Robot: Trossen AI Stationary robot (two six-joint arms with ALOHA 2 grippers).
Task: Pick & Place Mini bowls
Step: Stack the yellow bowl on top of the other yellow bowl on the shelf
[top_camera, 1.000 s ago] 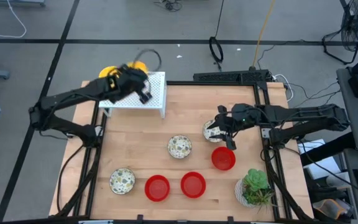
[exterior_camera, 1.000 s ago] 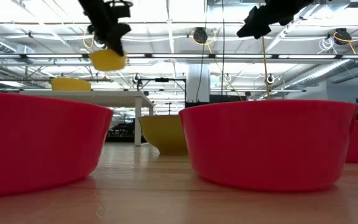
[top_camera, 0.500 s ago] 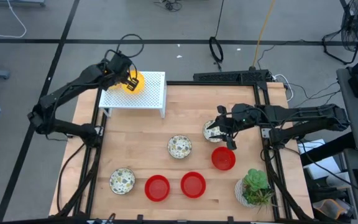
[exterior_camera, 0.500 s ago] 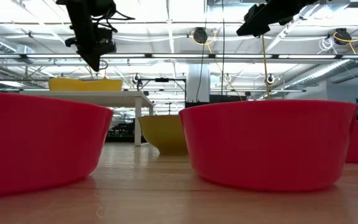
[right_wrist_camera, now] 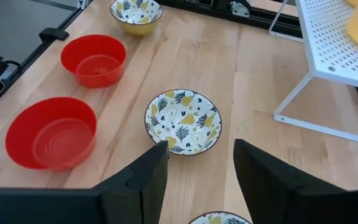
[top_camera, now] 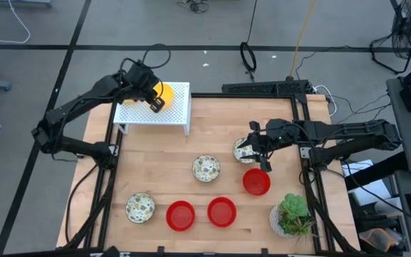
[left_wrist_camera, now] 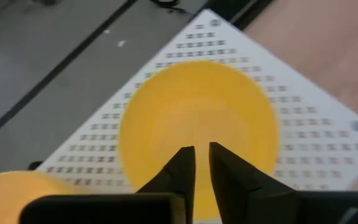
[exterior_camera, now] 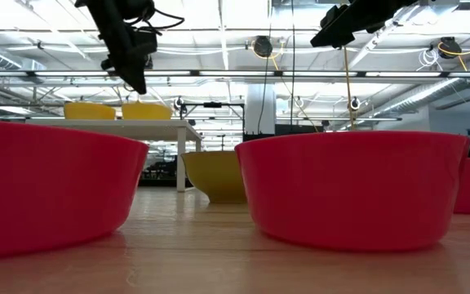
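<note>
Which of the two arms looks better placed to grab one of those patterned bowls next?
Right: its open pincer hangs beside a patterned bowl, while the left pincer is off over the white rack.

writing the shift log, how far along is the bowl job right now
Done: two yellow bowls sit on the white perforated shelf. In hand: nothing; the left gripper hangs shut just above one of them, and the right gripper hovers open over a patterned bowl. Left: on the table, three red bowls and three patterned bowls.
</note>
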